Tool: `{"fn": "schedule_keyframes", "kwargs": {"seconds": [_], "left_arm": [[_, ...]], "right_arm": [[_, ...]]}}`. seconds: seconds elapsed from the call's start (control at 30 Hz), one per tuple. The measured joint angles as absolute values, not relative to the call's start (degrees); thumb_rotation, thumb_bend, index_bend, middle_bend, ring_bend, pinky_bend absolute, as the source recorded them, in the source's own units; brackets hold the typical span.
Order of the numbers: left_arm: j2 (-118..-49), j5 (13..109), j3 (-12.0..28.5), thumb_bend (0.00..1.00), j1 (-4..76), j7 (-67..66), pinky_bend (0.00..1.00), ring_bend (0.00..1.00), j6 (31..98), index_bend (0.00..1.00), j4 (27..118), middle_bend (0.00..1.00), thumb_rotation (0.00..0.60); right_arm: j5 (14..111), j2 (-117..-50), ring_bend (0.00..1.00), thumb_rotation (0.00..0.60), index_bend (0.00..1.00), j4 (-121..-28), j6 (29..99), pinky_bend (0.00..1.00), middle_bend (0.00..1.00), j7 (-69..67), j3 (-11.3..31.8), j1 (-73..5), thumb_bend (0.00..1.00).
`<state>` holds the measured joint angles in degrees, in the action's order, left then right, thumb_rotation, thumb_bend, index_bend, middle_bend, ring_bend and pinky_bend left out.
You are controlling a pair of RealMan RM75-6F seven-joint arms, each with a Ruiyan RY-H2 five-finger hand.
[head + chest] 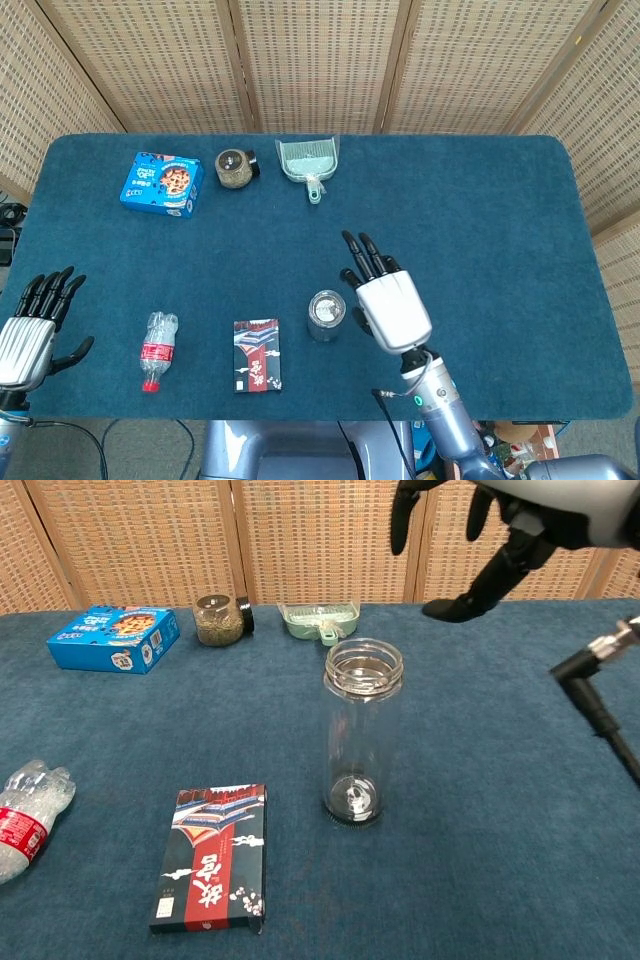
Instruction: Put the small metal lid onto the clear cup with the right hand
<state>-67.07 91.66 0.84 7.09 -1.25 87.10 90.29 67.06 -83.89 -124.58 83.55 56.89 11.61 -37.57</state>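
Observation:
The clear cup (pixel 355 750) stands upright in the middle of the blue table. From above, the small metal lid (pixel 326 309) shows as a shiny disc on the cup's mouth. In the chest view the lid (pixel 363 666) sits inside the rim. My right hand (pixel 392 306) hovers to the right of the cup, apart from it, fingers spread and empty. That same right hand (pixel 500 525) is high at the upper right in the chest view. At the table's near left edge rests my left hand (pixel 30 335), fingers apart and holding nothing.
A plastic bottle (pixel 156 350) lies at the near left, with a dark card box (pixel 257 354) beside the cup. Along the far side stand a blue cookie box (pixel 162 183), a small jar (pixel 235 167) and a green dustpan (pixel 309 161). A black cable (pixel 600 705) hangs from the right arm.

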Motion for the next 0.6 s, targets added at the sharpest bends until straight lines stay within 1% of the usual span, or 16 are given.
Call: {"fn": "schedule_keyframes", "kwargs": {"seconds": [0.13,0.27,0.33,0.43,0.6], "left_arm": [[-67.1,91.6,0.8,0.3,7.0,-1.4,0.0,0.0,87.3,0.0,90.3,0.0,0.6],[-67.1,91.4,0.8,0.3,6.9,-2.0,0.0,0.0,87.1,0.0,90.3,0.0,0.6],[-67.2,91.2,0.8,0.27,6.9,-2.2,0.0,0.0,87.0,0.0,90.4,0.0,0.6],[-67.3,90.9,0.8,0.22,6.8,-2.9,0.0,0.0,86.7,0.0,90.6,0.0,0.6],[-67.4,89.9,1.0,0.2,6.6,-4.9,0.0,0.0,86.6,0.0,91.1,0.0,0.6]], "right_arm": [[68.9,-79.3,0.0,0.6,0.34,-124.9,84.7,0.33,0.0,52.6,9.5,-34.4,0.31],[71.0,-74.4,0.0,0.6,0.28,-123.3,85.8,0.29,0.0,45.6,6.9,-30.6,0.23],[72.1,-72.6,0.0,0.6,0.22,-121.9,86.2,0.24,0.0,41.7,5.7,-28.9,0.17],[73.7,-70.0,0.0,0.6,0.16,-118.6,86.7,0.2,0.0,34.5,3.7,-25.9,0.11],[75.8,-66.6,0.0,0.6,0.11,-110.3,87.2,0.15,0.0,24.1,-0.2,-20.7,0.06]]}}
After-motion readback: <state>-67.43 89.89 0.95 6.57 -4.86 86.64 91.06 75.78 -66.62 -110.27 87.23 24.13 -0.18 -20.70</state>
